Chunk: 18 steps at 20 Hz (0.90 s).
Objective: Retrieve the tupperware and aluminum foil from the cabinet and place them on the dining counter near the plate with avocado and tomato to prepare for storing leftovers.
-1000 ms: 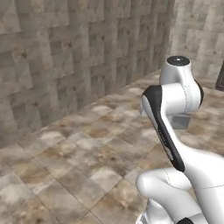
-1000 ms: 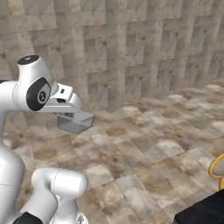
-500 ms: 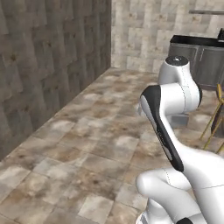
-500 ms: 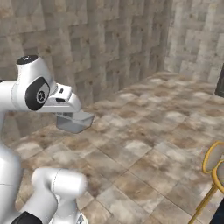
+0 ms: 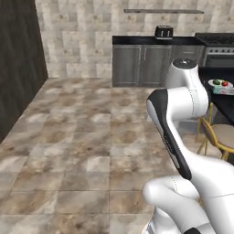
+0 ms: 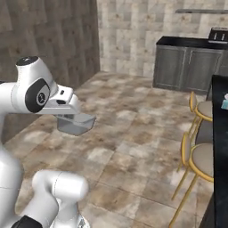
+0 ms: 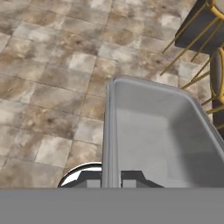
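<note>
We are carrying the tupperware (image 6: 76, 124), a small, shallow, round-cornered container of clear greyish plastic, and it hangs just below and ahead of our gripper (image 6: 67, 114) over the tiled floor. In the hand view the 2 dark fingertips (image 7: 131, 177) sit either side of the near wall, 1 inside and 1 outside, so the gripper is pinching the tupperware by its rim.

The tub looks empty, so we judge it light. Thin plastic like this should flex a little and may be slick, and a 1-wall pinch leaves the rest cantilevered forward of the tool; a hard stop could make it swing or slip. Holding at the middle of that wall, as we do now, seems the steadiest place.

Far ahead and to the right of the gripper, the black marble dining counter (image 5: 224, 103) carries the small round white plate (image 5: 221, 84) with 1 green piece and 1 red piece. Gold-legged chairs (image 6: 202, 162) stand between us and it. The tupperware is not yet placed there.
</note>
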{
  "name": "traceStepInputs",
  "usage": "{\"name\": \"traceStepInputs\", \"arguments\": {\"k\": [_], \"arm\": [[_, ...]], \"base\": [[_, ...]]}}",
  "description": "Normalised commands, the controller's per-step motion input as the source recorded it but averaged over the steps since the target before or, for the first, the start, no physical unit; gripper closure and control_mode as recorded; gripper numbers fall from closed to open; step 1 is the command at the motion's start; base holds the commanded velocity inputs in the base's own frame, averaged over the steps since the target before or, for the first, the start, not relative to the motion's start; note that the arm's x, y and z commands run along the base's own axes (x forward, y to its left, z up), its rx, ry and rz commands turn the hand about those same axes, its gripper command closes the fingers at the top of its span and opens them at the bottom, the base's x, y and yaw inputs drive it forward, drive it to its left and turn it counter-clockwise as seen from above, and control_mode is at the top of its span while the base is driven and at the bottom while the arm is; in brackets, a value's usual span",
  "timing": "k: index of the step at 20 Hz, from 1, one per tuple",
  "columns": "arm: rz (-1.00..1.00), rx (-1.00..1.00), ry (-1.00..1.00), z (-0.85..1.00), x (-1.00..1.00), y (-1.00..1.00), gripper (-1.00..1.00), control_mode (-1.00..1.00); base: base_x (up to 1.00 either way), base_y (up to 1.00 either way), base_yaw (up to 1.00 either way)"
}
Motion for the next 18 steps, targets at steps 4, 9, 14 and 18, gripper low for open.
{"name": "traceStepInputs", "arguments": {"k": [4,9,14,18], "arm": [[0.00,0.00,0.00,0.00,0.00,0.00,1.00,1.00],[0.00,0.00,0.00,0.00,0.00,0.00,1.00,1.00],[0.00,0.00,0.00,0.00,0.00,0.00,1.00,1.00],[0.00,0.00,0.00,0.00,0.00,0.00,1.00,1.00]], "base": [[0.85,0.31,-0.59],[0.91,0.31,-0.57],[1.00,0.47,-0.54],[1.00,0.62,-0.52]]}}
